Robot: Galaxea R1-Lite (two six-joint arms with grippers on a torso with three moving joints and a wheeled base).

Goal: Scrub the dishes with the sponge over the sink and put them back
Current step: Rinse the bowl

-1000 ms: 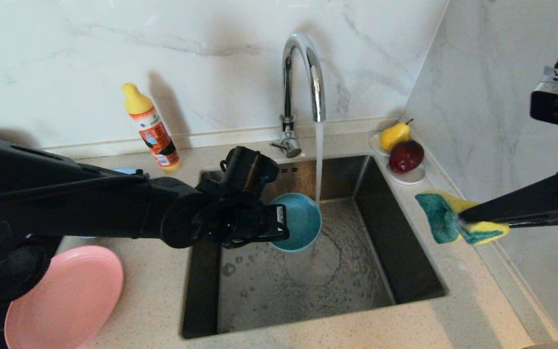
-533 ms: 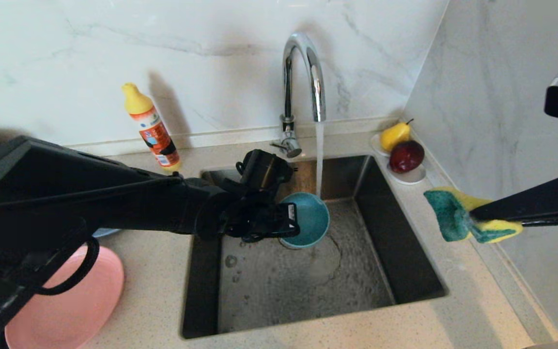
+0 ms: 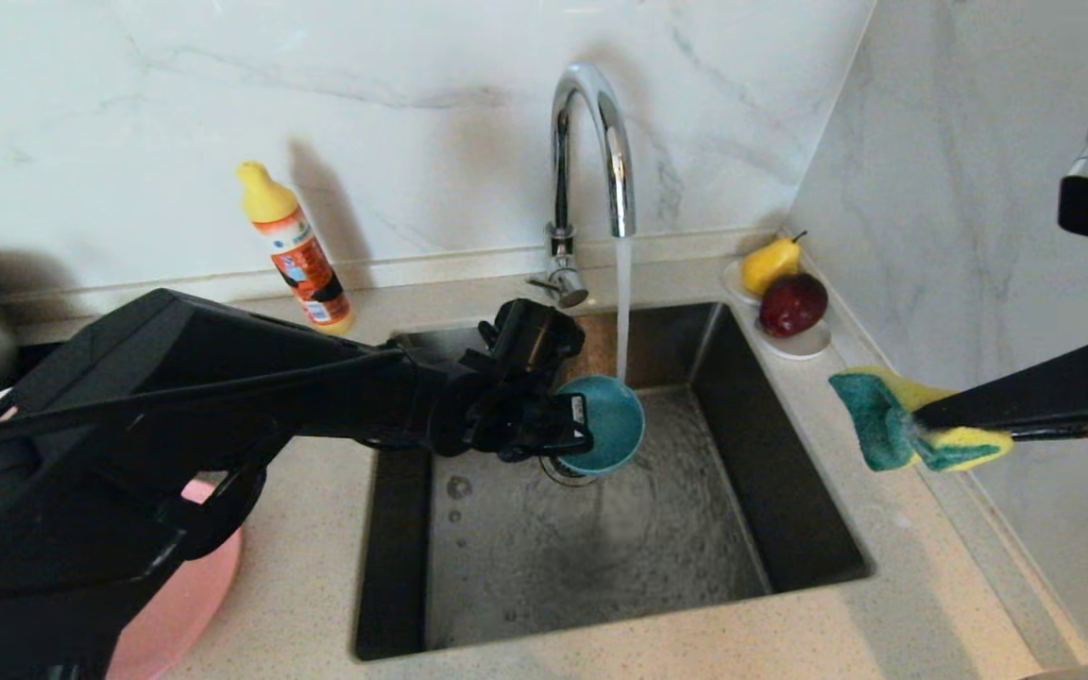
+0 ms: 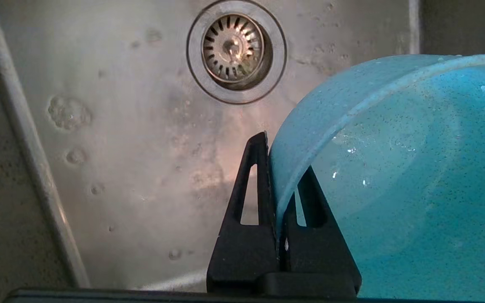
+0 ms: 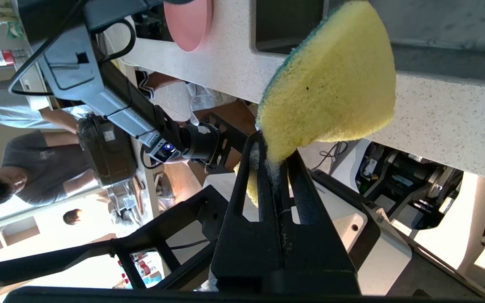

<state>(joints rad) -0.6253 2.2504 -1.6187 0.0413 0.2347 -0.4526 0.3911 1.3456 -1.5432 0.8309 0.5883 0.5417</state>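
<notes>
While the tap runs into the sink [image 3: 790, 529], the left end effector [image 3: 580, 425] holds the small teal bowl [image 3: 612, 423] by its rim over the basin, one finger inside the bowl and one outside, with the stream falling just at the bowl's far edge. The bowl is held roughly upright, its open face turned mostly up, so its hollow looks toward the head camera rather than toward the sponge [image 3: 912, 422]. That sponge is pinched flat in the right end effector [image 5: 279, 158], held above the counter [image 3: 884, 604] at the right rim of the sink, well apart from the bowl and green side facing it. The coming scrub seems to turn on closing that sideways gap: the right arm has to carry the sponge leftward over the basin into the bowl's open face. Compared with a second ago, the bowl has shifted slightly farther back and toward the stream, and the sponge has barely moved.
</notes>
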